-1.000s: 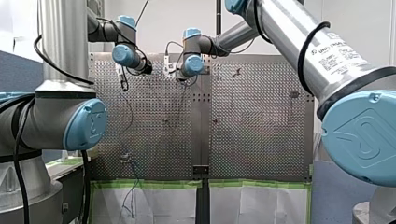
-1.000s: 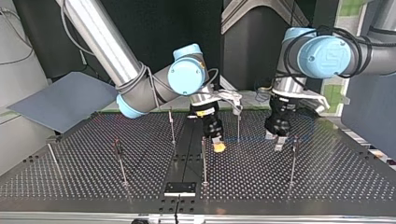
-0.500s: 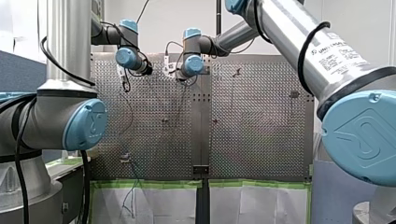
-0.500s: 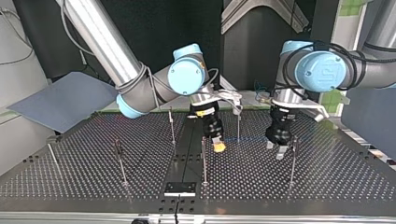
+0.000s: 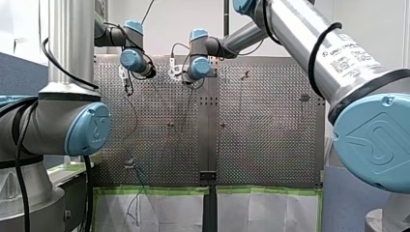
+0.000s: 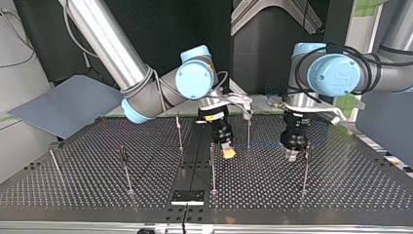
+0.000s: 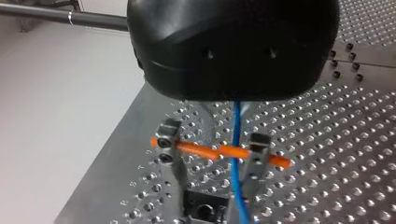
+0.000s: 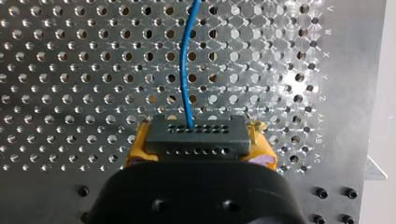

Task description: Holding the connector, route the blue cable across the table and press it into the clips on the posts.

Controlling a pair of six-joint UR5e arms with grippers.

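A black rectangular connector (image 8: 196, 136) with rows of small holes was clamped between the yellow pads (image 8: 135, 151) of the right gripper (image 8: 200, 142), just above the silvery perforated metal table (image 8: 70, 70). From its face a thin blue cable (image 8: 188, 60) was led away ahead over the plate. In the left wrist view the cable was seen running down from under the black left gripper (image 7: 212, 175), past the two metal prongs of a post's clip. These were set well apart, and the cable lay near one of them. Two thin orange pins were stretched between the prongs, crossing the cable.

In the top view slim upright metal posts (image 6: 213, 168) were ranged over the table, one just beside each gripper. A small flat black plate (image 6: 187, 197) was fixed at the near edge, and a grey-blue board (image 6: 68, 105) was propped at that view's left.

The left gripper's fingertips were hidden behind its black body in its wrist view. The clips on the other posts could not be made out. Between the grippers the cable was seen only as a faint line. In the front view both grippers were largely masked by blue-capped arm joints (image 5: 133, 59).
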